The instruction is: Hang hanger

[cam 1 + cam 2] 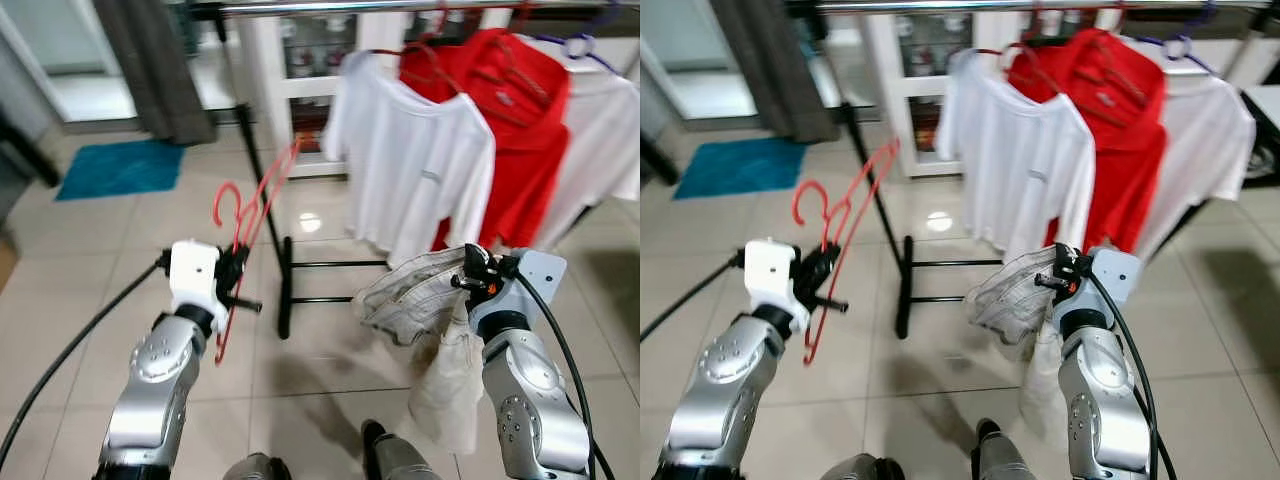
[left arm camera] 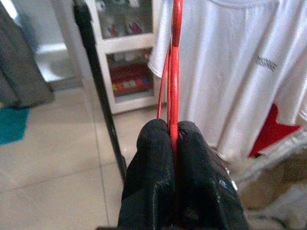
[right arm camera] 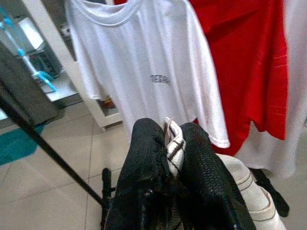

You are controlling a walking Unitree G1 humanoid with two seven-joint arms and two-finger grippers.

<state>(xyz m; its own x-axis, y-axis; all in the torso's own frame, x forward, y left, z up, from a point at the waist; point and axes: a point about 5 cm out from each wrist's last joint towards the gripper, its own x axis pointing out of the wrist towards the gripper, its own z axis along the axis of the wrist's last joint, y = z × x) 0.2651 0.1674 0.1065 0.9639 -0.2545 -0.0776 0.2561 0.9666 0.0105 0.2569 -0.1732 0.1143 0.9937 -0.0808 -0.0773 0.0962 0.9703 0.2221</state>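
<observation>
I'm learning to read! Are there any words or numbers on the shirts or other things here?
White T-shirt: a small grey print on the chest, too blurred to read.
Red shirt: a small pale mark on the chest, too small to read.
Boxes in the white cabinet: colourful, but any print is blurred.
Nothing else carries writing I can make out.

The wire hanger (image 1: 248,215) is bright red, pinched between black fingers (image 2: 153,158); the crumpled garment (image 1: 420,295) in the other black fingers (image 3: 199,158) is beige with thin dark stripes. On the silver rail (image 1: 400,6) hang a white T-shirt (image 1: 410,165) with small grey lettering, a red shirt (image 1: 510,120) and another white shirt (image 1: 600,140) on a purple hanger (image 1: 580,47). The floor tiles (image 1: 90,270) are pale beige, the mat (image 1: 120,168) teal, the curtain (image 1: 155,65) grey.
</observation>
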